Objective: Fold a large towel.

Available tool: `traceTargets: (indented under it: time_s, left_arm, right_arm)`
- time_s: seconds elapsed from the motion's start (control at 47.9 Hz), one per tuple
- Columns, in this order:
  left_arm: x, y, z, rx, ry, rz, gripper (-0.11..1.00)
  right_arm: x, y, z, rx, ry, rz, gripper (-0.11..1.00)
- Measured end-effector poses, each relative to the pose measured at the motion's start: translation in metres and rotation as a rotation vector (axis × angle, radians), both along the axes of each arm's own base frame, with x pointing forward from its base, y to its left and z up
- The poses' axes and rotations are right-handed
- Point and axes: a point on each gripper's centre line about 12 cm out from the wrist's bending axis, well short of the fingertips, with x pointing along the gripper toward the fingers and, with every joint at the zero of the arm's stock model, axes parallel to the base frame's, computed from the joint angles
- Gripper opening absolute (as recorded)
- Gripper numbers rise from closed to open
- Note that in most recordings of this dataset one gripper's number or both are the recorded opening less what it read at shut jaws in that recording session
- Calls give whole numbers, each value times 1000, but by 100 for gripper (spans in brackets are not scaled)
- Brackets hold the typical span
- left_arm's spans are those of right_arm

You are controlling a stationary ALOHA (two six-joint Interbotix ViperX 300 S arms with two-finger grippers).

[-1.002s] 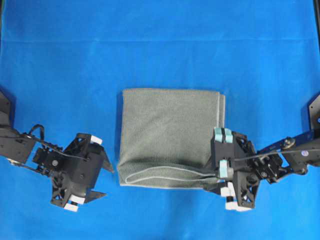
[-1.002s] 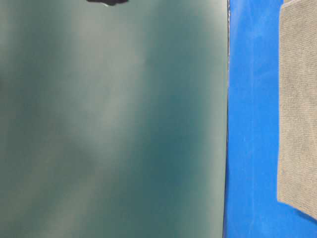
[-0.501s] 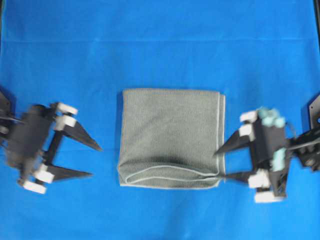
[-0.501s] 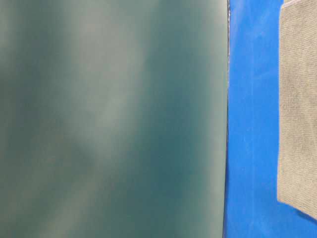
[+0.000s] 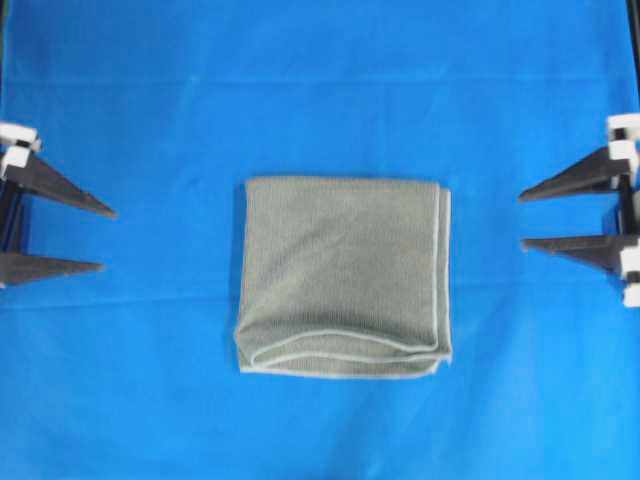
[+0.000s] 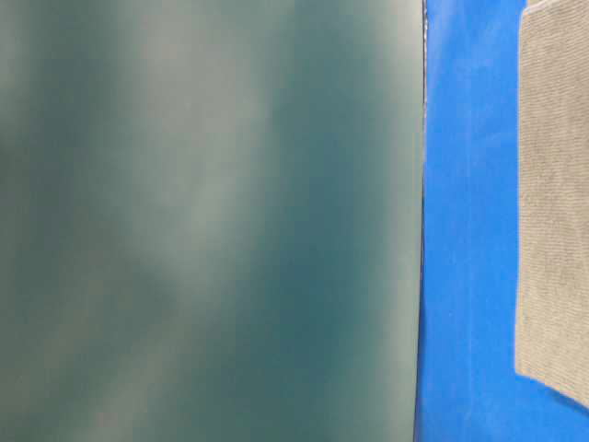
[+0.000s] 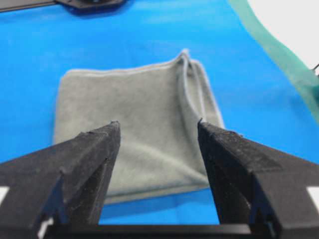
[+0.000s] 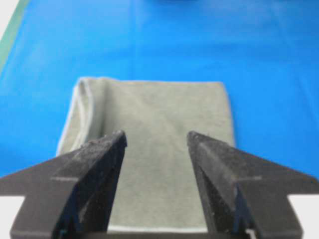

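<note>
Large towel folded, flat mid blue sheet, pale edge near, left end effector and right end effector both agape, empty, well apart at margins.

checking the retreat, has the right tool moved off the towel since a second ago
Yes. The right tool has pulled away rightward from the towel to the overhead view's edge, open and empty.

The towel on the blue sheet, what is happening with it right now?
The large towel lies folded into a compact rectangle in the middle of the blue sheet, and nothing touches it. The left hand and the right hand are both open and empty, far out at the two sides. The folding looks finished.
</note>
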Motion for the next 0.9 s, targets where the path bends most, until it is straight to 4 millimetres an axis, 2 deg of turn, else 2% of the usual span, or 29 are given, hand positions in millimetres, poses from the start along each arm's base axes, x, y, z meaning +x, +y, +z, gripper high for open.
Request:
traceTargets:
  time_s: [0.23,0.522,0.898]
  left_arm:
    - [-24,6,-25,-54,-17,21,60]
    - [-36,9,-57,-152,0,50,60]
    - [-36,9,-60,-156,-14,50,60]
  right_arm:
    - [-33,-16,-25,54,-79,-42,58]
    - [-43,-25,-67,140,-83,-88,57]
    - [-41,-28,-73,156,-89,-97,58]
